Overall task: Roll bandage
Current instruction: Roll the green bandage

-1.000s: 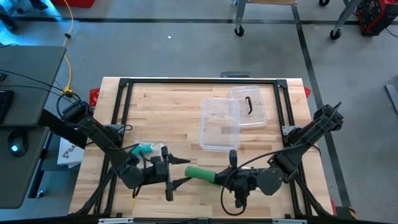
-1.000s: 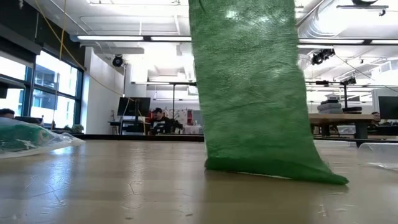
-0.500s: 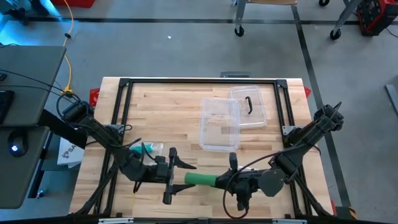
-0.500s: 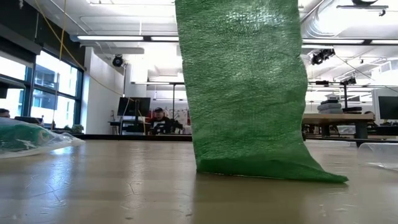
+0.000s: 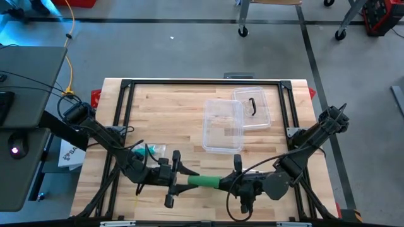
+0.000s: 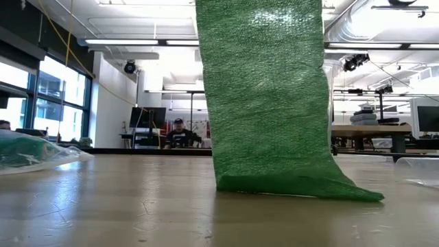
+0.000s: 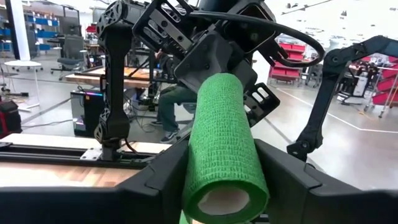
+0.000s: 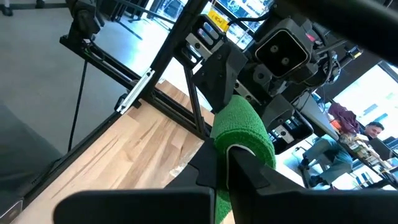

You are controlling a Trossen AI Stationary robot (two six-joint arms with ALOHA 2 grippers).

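Green bandage roll [image 5: 203, 182] at table's six o'clock, bridged between the arms. Right gripper [image 5: 226, 181] clenched on one end, likely anchoring it for winding. Left gripper [image 5: 178, 181] straddles the other end, fingers [image 7: 155, 180] flanking; contact unclear, cannot tell. Loose tail drapes to tabletop [image 6: 103, 199]

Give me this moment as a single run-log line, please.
step: roll bandage | right gripper: shut on green bandage roll | left gripper: around roll's other end, closing | loose tail: on table
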